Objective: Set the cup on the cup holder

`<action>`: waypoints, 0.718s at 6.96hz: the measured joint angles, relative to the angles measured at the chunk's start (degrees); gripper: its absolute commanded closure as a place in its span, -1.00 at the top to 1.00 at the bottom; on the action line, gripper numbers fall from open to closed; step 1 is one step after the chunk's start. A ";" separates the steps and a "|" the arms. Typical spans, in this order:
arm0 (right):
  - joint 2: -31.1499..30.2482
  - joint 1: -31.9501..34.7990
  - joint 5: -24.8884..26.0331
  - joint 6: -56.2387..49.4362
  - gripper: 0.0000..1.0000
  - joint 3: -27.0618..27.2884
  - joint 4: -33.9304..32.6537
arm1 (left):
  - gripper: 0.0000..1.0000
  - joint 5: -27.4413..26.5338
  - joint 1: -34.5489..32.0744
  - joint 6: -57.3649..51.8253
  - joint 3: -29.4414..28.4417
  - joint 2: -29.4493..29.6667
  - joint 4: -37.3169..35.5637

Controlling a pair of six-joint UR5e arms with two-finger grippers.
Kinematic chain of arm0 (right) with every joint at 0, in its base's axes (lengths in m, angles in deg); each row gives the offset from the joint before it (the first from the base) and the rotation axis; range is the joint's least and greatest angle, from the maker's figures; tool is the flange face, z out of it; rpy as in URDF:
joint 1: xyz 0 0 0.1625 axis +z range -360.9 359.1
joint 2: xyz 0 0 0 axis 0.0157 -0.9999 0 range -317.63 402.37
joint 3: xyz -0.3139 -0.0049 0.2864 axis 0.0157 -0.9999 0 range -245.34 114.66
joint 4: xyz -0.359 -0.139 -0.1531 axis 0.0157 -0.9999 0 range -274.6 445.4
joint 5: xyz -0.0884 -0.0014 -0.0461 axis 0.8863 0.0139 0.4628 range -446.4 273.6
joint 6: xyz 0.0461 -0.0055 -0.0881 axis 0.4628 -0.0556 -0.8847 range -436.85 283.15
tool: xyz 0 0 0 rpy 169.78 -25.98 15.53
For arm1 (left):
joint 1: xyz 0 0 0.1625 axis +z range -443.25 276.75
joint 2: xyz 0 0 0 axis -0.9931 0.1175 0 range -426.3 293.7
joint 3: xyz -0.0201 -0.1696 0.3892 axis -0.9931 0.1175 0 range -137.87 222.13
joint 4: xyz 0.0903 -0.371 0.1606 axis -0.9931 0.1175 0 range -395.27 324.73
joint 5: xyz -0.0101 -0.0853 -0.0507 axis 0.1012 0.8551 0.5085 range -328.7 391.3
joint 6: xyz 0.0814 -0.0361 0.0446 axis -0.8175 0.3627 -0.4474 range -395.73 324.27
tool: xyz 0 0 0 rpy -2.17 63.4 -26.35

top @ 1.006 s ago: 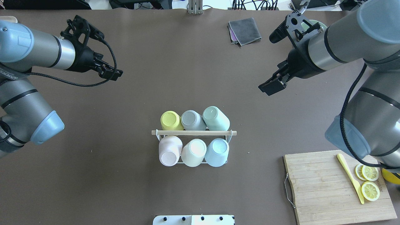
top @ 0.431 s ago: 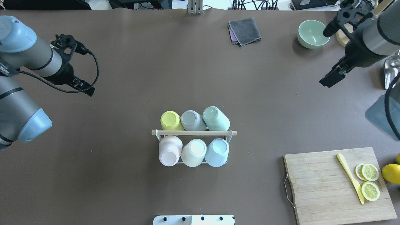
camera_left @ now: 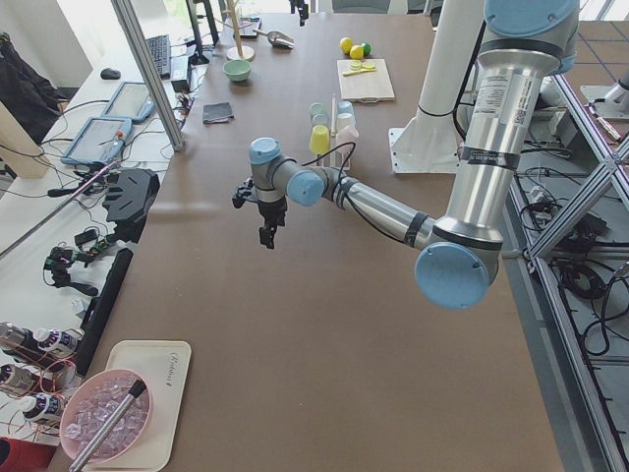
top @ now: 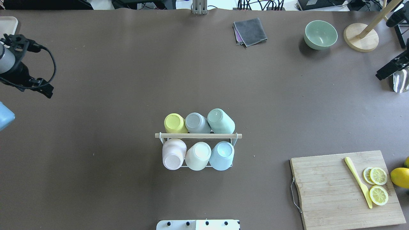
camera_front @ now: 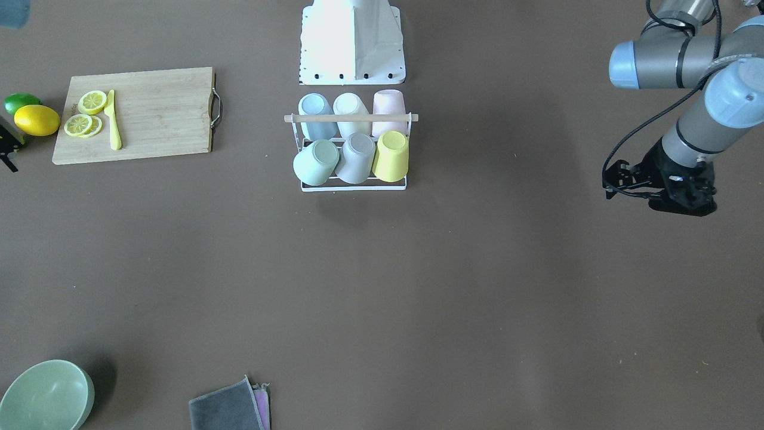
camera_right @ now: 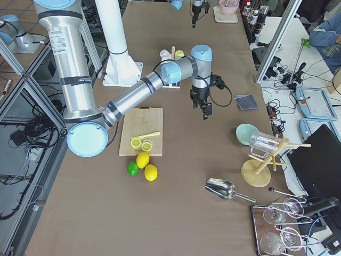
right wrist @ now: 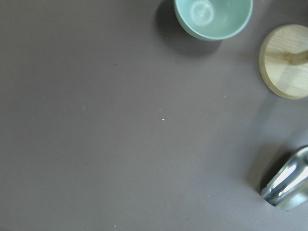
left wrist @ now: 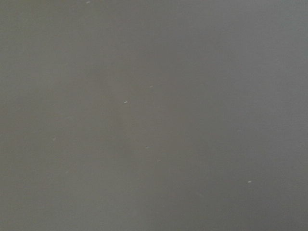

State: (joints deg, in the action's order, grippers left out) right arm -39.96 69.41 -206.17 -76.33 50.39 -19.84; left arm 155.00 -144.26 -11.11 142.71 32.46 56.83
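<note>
cup holder [top: 198, 135] at mid-table, upright, wooden rod across its top, well apart from both arms. every peg apparently taken: yellow cup [top: 174, 123], grey cup [top: 196, 122] and green cup [top: 219, 120] in the far row of the overhead view, pink cup [top: 173, 154], cream cup [top: 198, 155] and blue cup [top: 222, 154] in the near row, all bottoms up, a few tilted. no loose cup spotted anywhere on the table [top: 127, 80]. left gripper [top: 43, 88] out at the table's left edge, hanging over bare tabletop, with nothing but brown surface in its wrist view; the claw is apart, plainly carrying no cup. right gripper [top: 388, 68] far out on the opposite side, just beside the metal scoop [top: 401, 81], near the green bowl [top: 320, 34] and the round wooden base [top: 361, 37], mostly cropped; its claw likewise apart, and no cup seen at it. judged as the closing step: placing apparently done, both arms clear of the rack. next move probably calls for little beyond parking the arms without brushing the rod or the tilted cups; for any further cup, would first need finding one and a free peg, neither in sight.
</note>
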 measured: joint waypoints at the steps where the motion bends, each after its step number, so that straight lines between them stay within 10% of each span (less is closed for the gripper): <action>1: -3.59 3.14 -0.07 -0.09 1.00 -1.13 0.11 | 0.96 1.26 -3.12 -1.62 -0.70 -2.30 -0.19; 5: -9.30 16.42 -0.31 -4.63 1.00 -12.79 0.70 | 0.96 14.22 -19.72 -19.82 -3.79 -13.09 -0.88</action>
State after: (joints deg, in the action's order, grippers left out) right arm -49.26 85.83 -206.48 -80.96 37.59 -19.15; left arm 169.21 -163.99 -30.93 138.92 19.37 55.96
